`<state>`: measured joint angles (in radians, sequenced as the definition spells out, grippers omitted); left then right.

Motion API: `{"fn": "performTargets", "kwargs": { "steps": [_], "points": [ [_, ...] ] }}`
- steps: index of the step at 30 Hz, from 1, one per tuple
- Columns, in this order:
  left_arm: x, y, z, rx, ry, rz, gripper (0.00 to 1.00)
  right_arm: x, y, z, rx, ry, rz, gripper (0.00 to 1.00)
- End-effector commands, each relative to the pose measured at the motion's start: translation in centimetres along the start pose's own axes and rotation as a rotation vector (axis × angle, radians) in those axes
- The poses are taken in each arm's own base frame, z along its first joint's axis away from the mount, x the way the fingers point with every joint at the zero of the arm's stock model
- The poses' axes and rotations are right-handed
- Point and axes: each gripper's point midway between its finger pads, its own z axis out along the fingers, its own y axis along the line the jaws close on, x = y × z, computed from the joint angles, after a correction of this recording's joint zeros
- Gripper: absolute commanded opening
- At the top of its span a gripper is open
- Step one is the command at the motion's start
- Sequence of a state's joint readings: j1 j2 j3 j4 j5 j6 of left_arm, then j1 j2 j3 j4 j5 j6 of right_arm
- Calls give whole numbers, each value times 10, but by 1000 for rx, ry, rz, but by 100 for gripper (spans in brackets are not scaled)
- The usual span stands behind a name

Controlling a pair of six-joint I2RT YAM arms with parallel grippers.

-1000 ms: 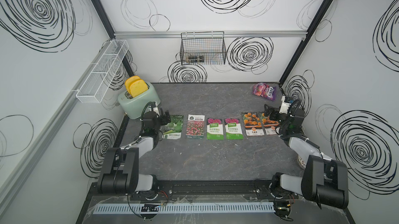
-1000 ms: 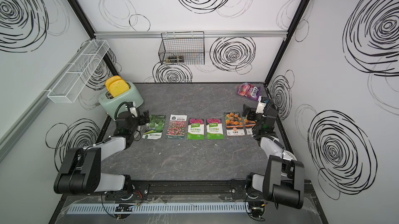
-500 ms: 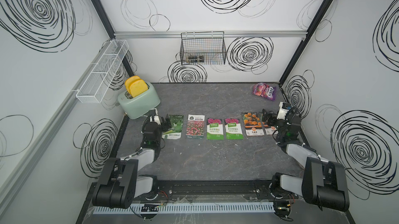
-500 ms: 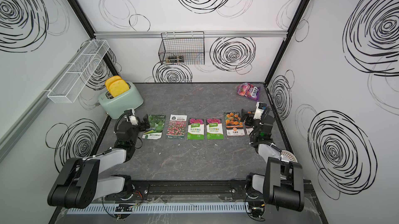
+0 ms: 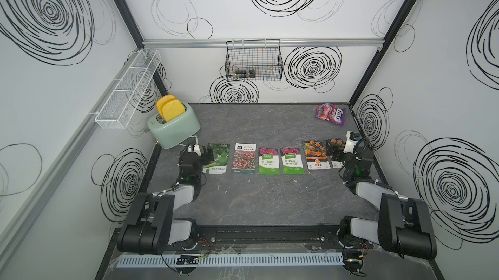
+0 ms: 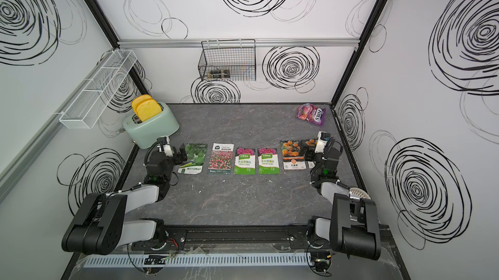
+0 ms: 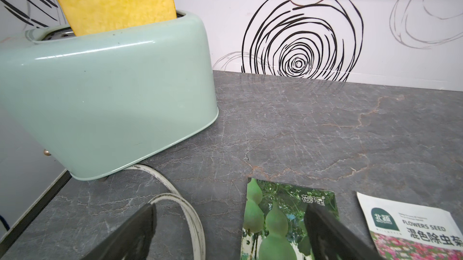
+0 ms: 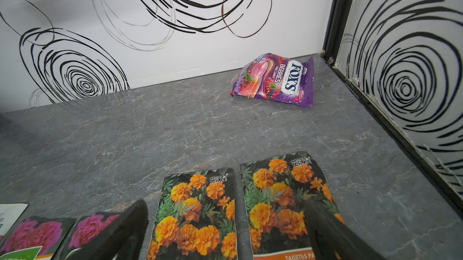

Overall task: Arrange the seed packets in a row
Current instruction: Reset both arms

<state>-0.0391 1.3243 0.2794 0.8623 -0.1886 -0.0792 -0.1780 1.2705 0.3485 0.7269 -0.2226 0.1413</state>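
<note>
Both arms have drawn back toward their bases since a second ago, away from the ends of the row, and nothing on the table (image 5: 270, 197) has shifted with them. You have the left gripper (image 7: 229, 207) spread wide and empty, just beside the gourd packet (image 7: 275, 221) at its own end, with the toaster (image 7: 100, 95) close on its outer side. The right gripper (image 8: 224, 203) is equally spread and holds nothing; it hangs by the two marigold packets (image 8: 198, 216), one finger (image 8: 325, 226) over the outermost one. All six seed packets (image 5: 268, 160) lie flat and face up in one line across the table: gourd, the mixed pink flower packet (image 5: 244, 158), two impatiens packets (image 5: 291, 160), then the marigolds. Each packet's long axis points toward the back wall, so the row itself runs from arm to arm. I judge the row essentially done. Its one flaw is that the marigolds sit slightly farther back and a little apart from the impatiens pair. Should you tidy that, your right arm is much the nearer, with the pair straight ahead of its fingers. The candy bag (image 8: 275, 80) lies well behind.
</note>
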Motion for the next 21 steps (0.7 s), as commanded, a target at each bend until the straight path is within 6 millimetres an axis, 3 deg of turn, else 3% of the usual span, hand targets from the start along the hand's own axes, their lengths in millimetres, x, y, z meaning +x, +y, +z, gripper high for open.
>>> {"fn": "performTargets", "kwargs": {
  "steps": [1,12,21],
  "points": [
    [-30,-5,4,7,-101,18,96,-5,3,1,-9,-41,-23,98],
    [-26,-22,22,38,-83,54,96,7,6,9,-22,-34,-16,98],
    [-28,-18,15,8,-108,52,96,7,8,9,-20,-53,-39,98]
  ]
}}
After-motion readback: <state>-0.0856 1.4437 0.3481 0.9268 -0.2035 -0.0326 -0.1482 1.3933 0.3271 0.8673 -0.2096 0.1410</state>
